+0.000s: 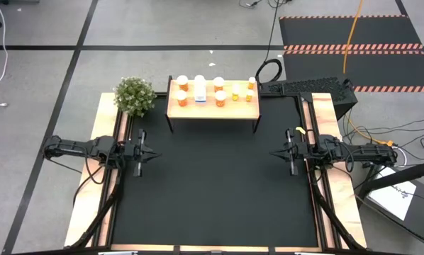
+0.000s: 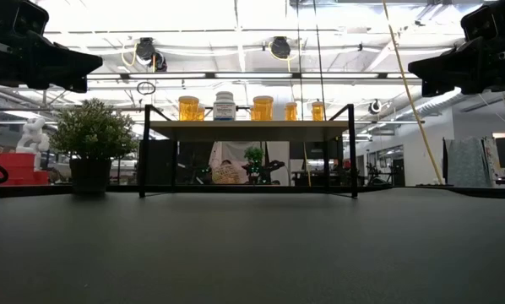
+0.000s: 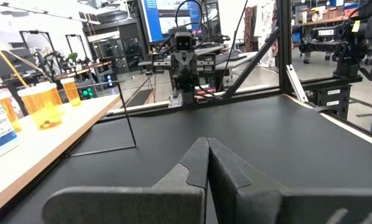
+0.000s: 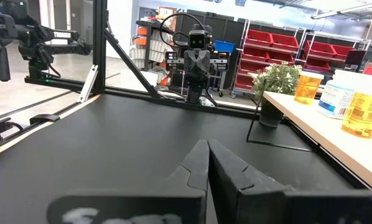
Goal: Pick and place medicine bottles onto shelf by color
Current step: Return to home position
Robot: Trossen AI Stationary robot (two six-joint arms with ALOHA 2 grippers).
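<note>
Black matting (image 1: 212, 198) covers the table on the near side of the low light-wood shelf on thin black metal legs (image 1: 212, 112), and no bottle shows on it. The medicine bottles all stand on the shelf top. The large translucent orange pill bottles with white caps (image 1: 181, 98) take its left end and middle, a white pill bottle with a blue label (image 1: 200, 90) stands between them, and the tiny orange bottles (image 1: 235, 93) sit toward its right end.

The left gripper (image 1: 154, 153) hangs on the near side of the shelf, just outside its left end. The right gripper (image 1: 273, 153) mirrors it outside the right end. Each wrist view shows its own fingers pressed together with nothing between them.

By the look of it, both arms are at or close to their rest pose, so the homing step calls for little more than settling. To do it well, keep the fingers together and both arms well short of the shelf legs. The left arm should also keep off the small bushy green potted plant (image 1: 134, 95) beside the shelf's left end. Slow, level motion avoids jarring the table and toppling the tiny bottles.
</note>
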